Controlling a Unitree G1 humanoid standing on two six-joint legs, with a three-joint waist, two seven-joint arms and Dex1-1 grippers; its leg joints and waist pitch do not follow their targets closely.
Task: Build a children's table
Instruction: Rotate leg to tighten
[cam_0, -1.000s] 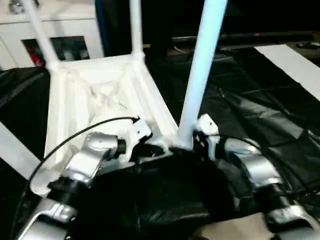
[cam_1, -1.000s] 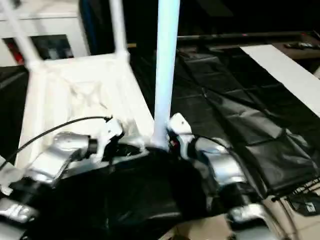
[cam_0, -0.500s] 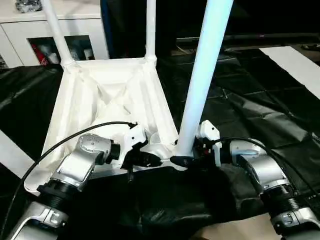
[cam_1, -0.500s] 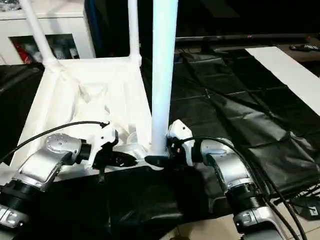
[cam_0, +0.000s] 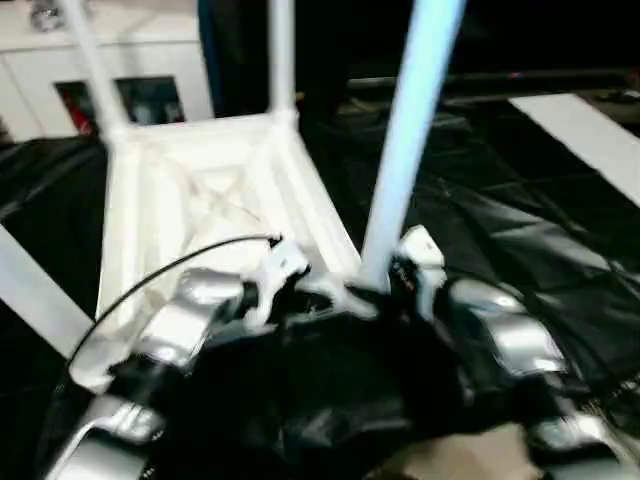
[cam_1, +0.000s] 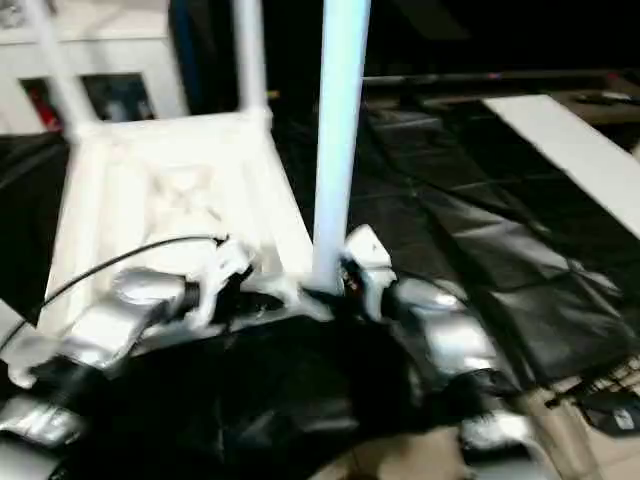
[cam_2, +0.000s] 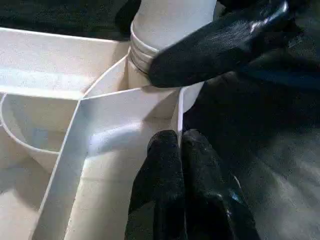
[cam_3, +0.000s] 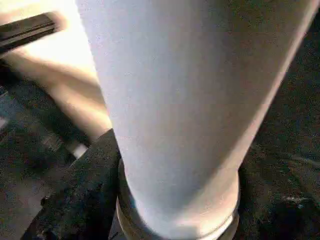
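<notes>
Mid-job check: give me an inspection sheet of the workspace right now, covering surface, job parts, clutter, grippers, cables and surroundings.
Surface: black plastic sheeting, wrinkled, spread under the work.
Job's things: tabletop lies ribbed underside up; near leg stands upright at the near right corner socket; two far legs stand in the far corners.
Clutter: nothing seen.
Grippers: left gripper has its fingers pressed together on a thin wall of the tabletop by the socket; right gripper is at the base of the near leg, grip unclear.
Cables: black cable arcs over the left forearm.
Surroundings: white cabinet behind; white strip far right.
</notes>
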